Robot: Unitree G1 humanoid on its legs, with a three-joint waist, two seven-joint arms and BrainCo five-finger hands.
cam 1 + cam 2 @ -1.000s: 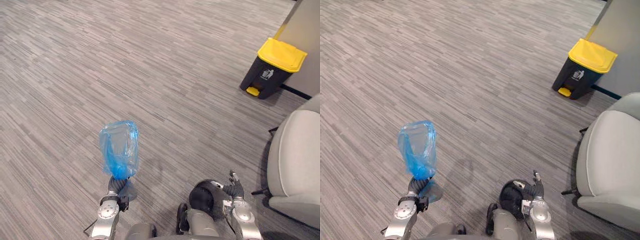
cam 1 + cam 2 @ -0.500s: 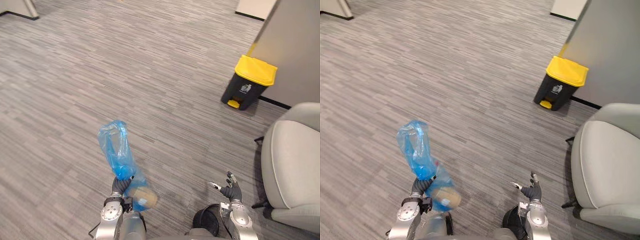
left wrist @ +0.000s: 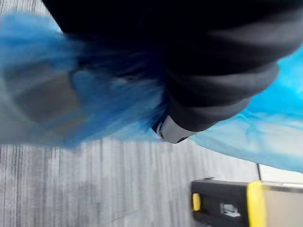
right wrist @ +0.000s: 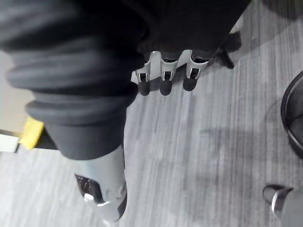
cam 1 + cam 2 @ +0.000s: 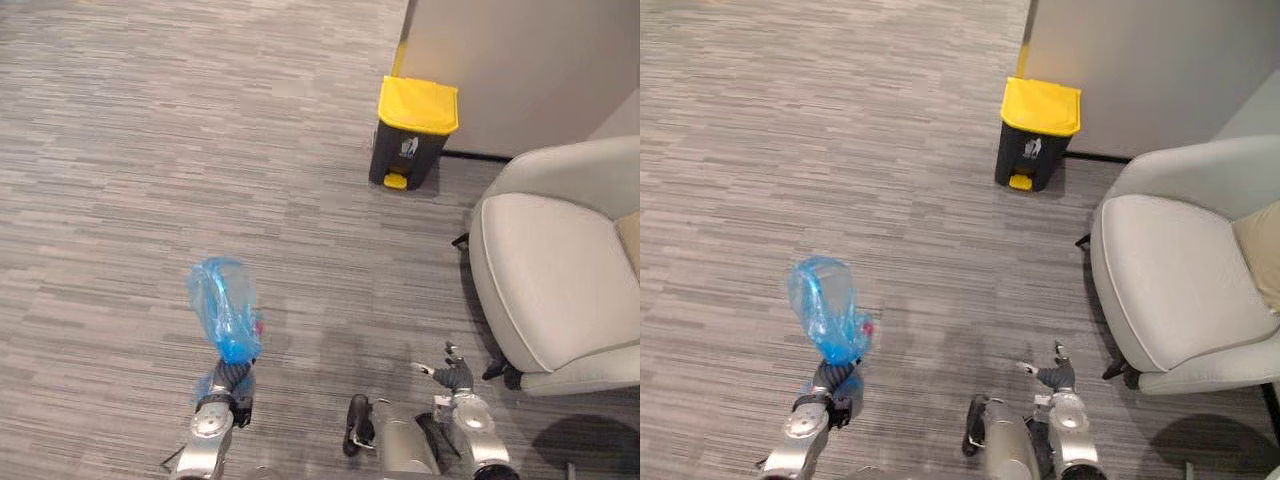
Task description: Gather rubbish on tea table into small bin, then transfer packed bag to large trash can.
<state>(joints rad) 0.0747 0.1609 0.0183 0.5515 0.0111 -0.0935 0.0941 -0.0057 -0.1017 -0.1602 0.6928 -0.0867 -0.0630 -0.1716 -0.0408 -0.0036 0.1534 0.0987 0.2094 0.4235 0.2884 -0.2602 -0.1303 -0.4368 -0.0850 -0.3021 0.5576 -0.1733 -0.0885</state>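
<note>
- Gripping the gathered neck of the blue bag [image 5: 224,308], the left hand [image 5: 234,378] sits low in the left eye view, its fingers curled round the plastic. The bag stands up above the hand, over the grey striped floor [image 5: 150,150].
- Left eye view, further right: the right hand [image 5: 452,372] hangs low with loosely spread fingers and its thumb out, holding nothing. The large trash can [image 5: 413,135], dark with a closed yellow lid, stands against a wall [image 5: 520,60], well apart from the bag. A pale armchair [image 5: 550,270] sits near the can.
- Right eye view: the layout is the same, and a small reddish spot shows at the bag's lower edge.
- Left wrist view: blue plastic bunches against the hand's dark ribbed cover, with a silver finger [image 3: 173,132] curled at it. The trash can stands beyond on the floor.
- Right wrist view: the fingers [image 4: 163,78] are relaxed and the thumb straight, empty above the floor.
</note>
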